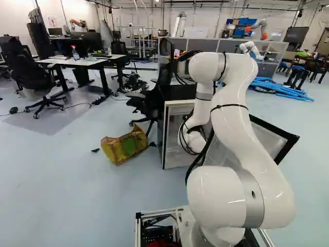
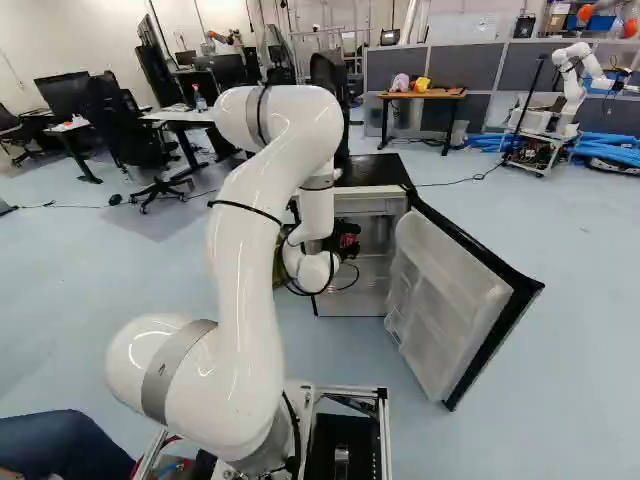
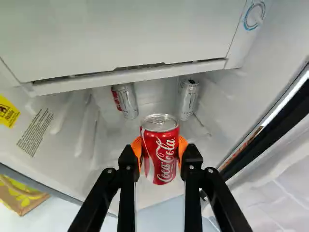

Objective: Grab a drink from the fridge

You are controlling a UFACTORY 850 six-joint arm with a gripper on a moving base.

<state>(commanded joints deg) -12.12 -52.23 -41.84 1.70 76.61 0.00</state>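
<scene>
At the fridge opening in the right base view is my gripper (image 2: 345, 240), partly hidden by the arm. In the wrist view, the gripper (image 3: 160, 149) is shut on a red drink can (image 3: 165, 162), an orange pad pressing each side. The can is upright, in front of the fridge interior (image 3: 111, 159); whether its base touches anything is hidden. Beyond it stand two silver cans, one with a red patch (image 3: 126, 101) and a plain one (image 3: 187, 99). The fridge (image 2: 372, 172) has its door (image 2: 450, 290) swung wide.
A compartment front (image 3: 120, 36) overhangs the cans. The door's dark edge (image 3: 270, 128) runs beside the gripper. A yellow-brown bag (image 1: 125, 146) lies by the fridge, near a black office chair (image 1: 149, 100). Another robot (image 2: 572, 85) stands far off. A person's leg (image 2: 60, 445) is beside the base.
</scene>
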